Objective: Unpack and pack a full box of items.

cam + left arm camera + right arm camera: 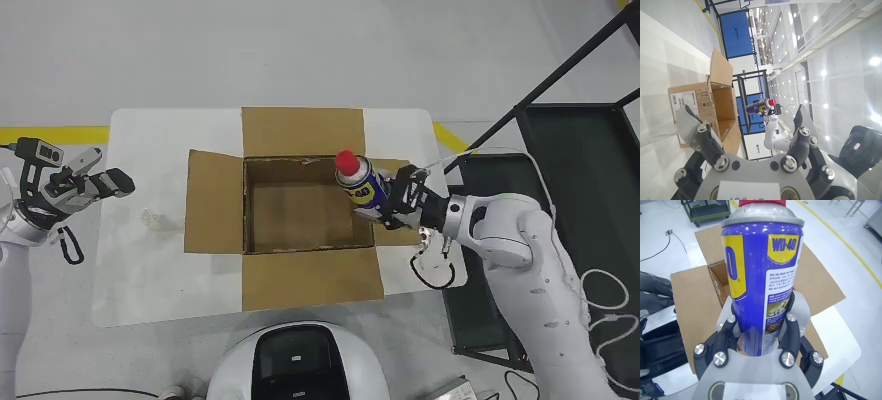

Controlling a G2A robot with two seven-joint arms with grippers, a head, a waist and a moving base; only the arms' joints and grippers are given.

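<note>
My right gripper point(762, 308) is pinching a blue and yellow metal spray can with a red cap point(360, 185). Its two fingers point(727, 321) press against the lower part of the can's body from opposite sides. The can hangs tilted over the right-hand wall of the open brown cardboard box point(303, 130), near the box's far right corner. Its red cap leans in over the box's opening and its base points out toward my right wrist.

The box sits in the middle of the white table point(150, 270) with all four flaps folded outward.

My left gripper point(742, 111) hovers well apart from the box on its left side, off the table's left edge. Its fingers are spread wide with nothing between them.

A black metal cart point(580, 200) stands right of the box, beyond the table.
</note>
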